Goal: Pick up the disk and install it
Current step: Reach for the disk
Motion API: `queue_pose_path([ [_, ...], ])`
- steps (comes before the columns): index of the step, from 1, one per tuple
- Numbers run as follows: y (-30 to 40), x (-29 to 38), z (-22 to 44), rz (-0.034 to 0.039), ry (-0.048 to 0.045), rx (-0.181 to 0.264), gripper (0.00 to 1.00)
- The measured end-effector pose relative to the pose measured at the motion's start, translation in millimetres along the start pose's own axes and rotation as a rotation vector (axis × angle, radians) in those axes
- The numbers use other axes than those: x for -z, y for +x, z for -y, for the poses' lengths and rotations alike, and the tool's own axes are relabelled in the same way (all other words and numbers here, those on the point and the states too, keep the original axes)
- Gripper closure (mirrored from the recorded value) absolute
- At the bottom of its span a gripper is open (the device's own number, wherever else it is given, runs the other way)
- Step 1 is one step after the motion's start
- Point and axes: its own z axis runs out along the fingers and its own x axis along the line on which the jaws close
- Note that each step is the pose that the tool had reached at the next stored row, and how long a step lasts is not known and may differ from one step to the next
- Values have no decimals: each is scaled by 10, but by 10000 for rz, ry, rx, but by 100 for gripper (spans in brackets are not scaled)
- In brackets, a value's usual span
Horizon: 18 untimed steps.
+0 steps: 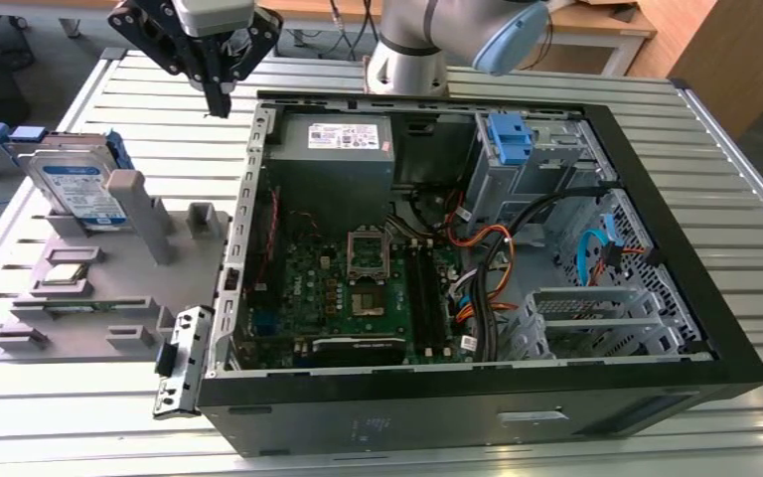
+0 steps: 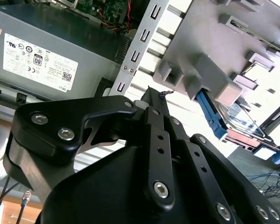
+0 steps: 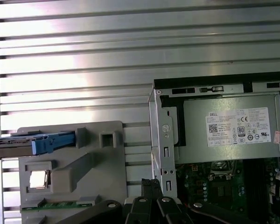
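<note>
Disk (image 1: 76, 187) sat on edge in the grey fixture (image 1: 130, 288) at the exterior view's left. It leaned a bit and was propped by a grey post (image 1: 136, 214). Not gripped; nothing but the fixture touched it.

Per view:
- Exterior view: disk's label face, white-and-blue, w/ blue rail (image 1: 119, 149) along its edge.
- First wrist view: same disk (image 3: 14, 139) edge-on, a thin strip, w/ blue rail (image 3: 53, 138) ending at the fixture (image 3: 98, 158) blocks. A small square part (image 3: 38, 179) lay in a fixture pocket nearby.
- Second wrist view: disk (image 2: 242, 121) seen obliquely, its shiny face partly hidden behind a fixture (image 2: 210, 42) block, blue rail (image 2: 209, 112) poking out beside it.

Gripper (image 1: 219, 99) hung above the bench (image 1: 90, 417), between the fixture and the open PC case (image 1: 699, 338). It was close to the case corner by the PSU (image 1: 349, 139) and apart from the disk.

Jaws were pressed together, empty. In the exterior view the tips met in one point. Both wrist views agreed, w/ gripper (image 3: 151, 183) over the case's edge flange in the first and gripper (image 2: 155, 92) just off the PSU (image 2: 37, 60) in the second.

Further out, exterior view only:
- mobo (image 1: 355, 288) on the case floor
- loose orange and blue cables (image 1: 488, 248) beside it
- bare blue bracket (image 1: 508, 139) in the far bay
- arm (image 1: 415, 55) base at the bench's far edge behind the case
</note>
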Motion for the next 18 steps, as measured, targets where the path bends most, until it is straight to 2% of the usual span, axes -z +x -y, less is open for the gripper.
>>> queue_pose_path([
  [5,33,-1,3,0,-2,0,89],
  [18,200,-4,16,0,-3,0,89],
])
